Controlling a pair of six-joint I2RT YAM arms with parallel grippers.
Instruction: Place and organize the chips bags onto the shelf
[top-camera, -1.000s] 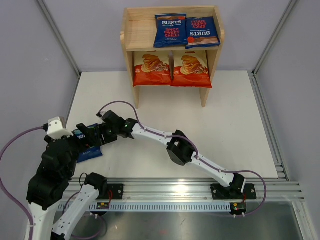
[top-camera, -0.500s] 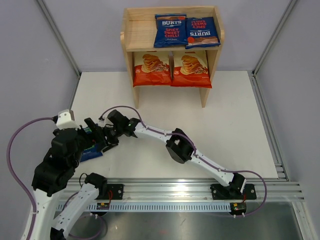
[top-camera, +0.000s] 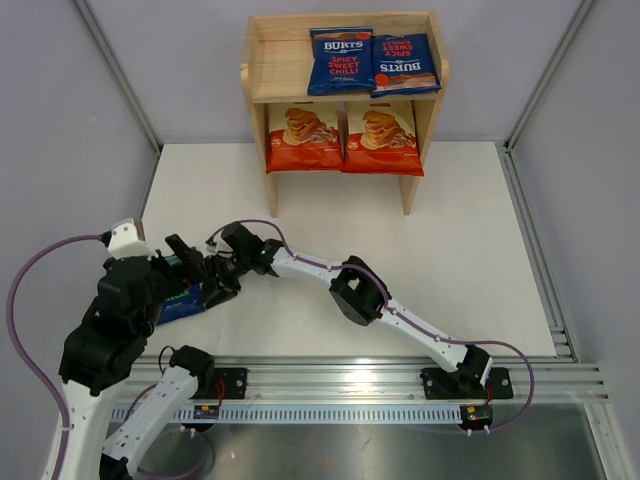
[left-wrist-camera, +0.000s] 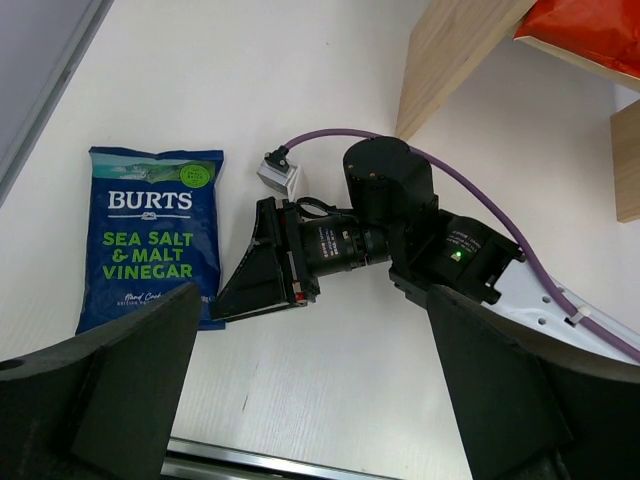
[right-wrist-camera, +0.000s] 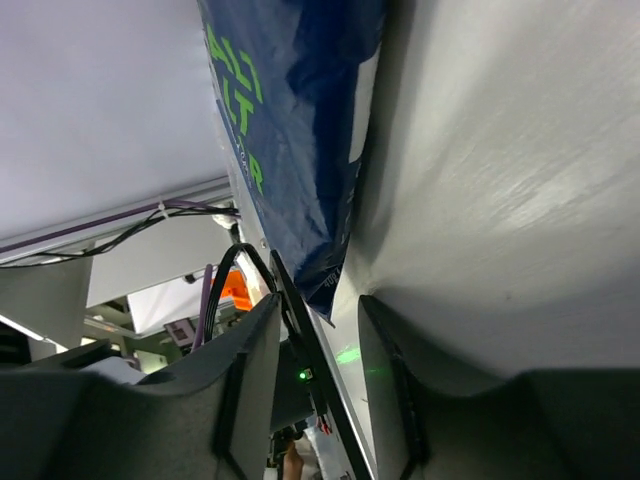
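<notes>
Jaws on the right gripper (left-wrist-camera: 217, 306) are narrowing, grip unsure, around a corner of the Sea Salt & Malt Vinegar bag (left-wrist-camera: 148, 240) lying at the desk's (top-camera: 450, 250) near-left corner, left gripper (left-wrist-camera: 310, 400) wide above, so pickup for the shelf (top-camera: 272, 60) seems to begin.

right wrist | chips bag (right-wrist-camera: 300, 120) corner between tool (right-wrist-camera: 320, 308) fingers | on table (right-wrist-camera: 500, 150)

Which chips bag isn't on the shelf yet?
The Burts Sea Salt & Malt Vinegar bag, flat on the table; the other four sit on the shelf.
</notes>
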